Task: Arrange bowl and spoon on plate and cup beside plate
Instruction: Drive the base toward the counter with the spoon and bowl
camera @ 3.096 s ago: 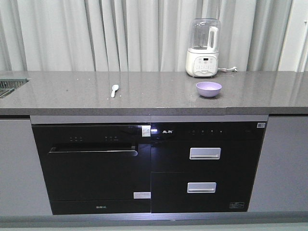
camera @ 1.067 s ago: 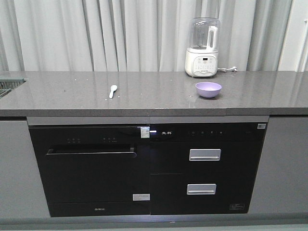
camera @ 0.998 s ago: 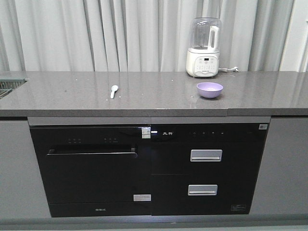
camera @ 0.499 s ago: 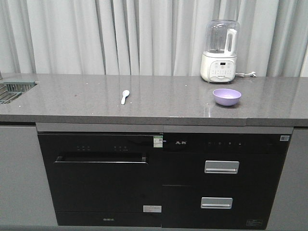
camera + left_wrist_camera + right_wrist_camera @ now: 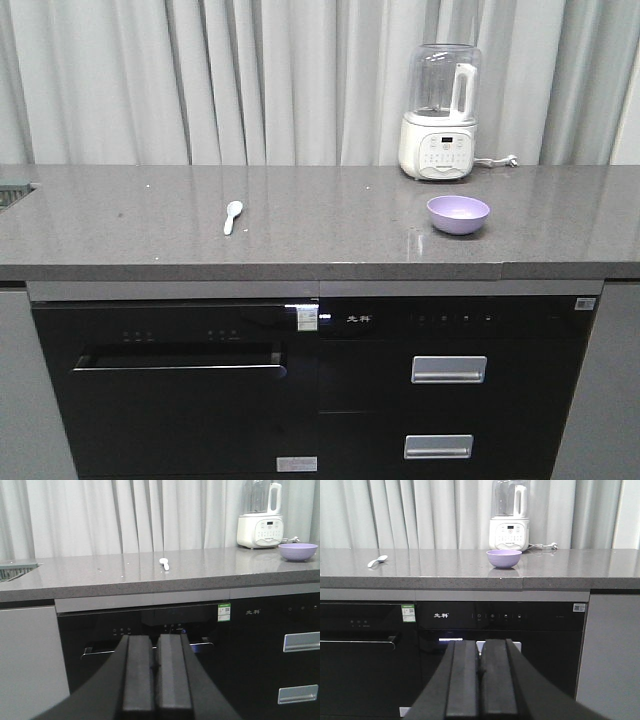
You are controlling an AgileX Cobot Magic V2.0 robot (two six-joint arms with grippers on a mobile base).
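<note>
Lavender-purple round plastic bowl (image 5: 458, 214): front view, upright on grey stone countertop (image 5: 330, 245), well apart from pale blue plastic soup spoon (image 5: 232, 216) lying to its left; white blender with clear jug (image 5: 440, 112) behind the bowl.

Left wrist view: left gripper (image 5: 155, 647), fingers (image 5: 137, 675) pressed together, holding nothing. Spoon above, just right of the fingers; bowl far up-right.

Right wrist view: right gripper (image 5: 480, 652), fingers (image 5: 462, 680) closed, empty, before black appliance front (image 5: 370, 650). Bowl above, slightly right of the fingers; spoon far up-left.
</note>
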